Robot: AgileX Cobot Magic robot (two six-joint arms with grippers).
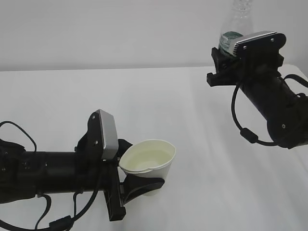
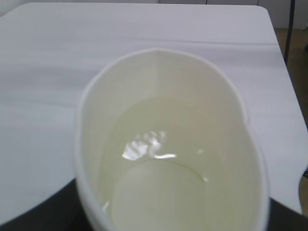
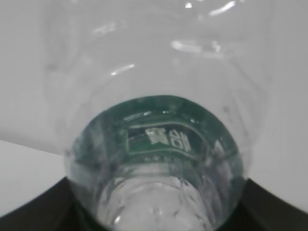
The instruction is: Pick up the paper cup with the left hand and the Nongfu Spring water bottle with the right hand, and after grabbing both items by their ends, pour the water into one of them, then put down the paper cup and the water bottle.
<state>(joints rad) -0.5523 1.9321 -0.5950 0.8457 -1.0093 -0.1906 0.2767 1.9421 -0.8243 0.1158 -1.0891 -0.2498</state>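
Open white table between both arms — passable (nothing stands there).

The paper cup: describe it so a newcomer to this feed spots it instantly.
On the white table, follow the left hand, low on the left of the exterior view. Its fingers clamp a small white tapered paper cup, squeezed slightly oval. Unlike the clear green-labelled plastic bottle, it is opaque, with water inside.

A plain white table stands before a bare pale grey wall.
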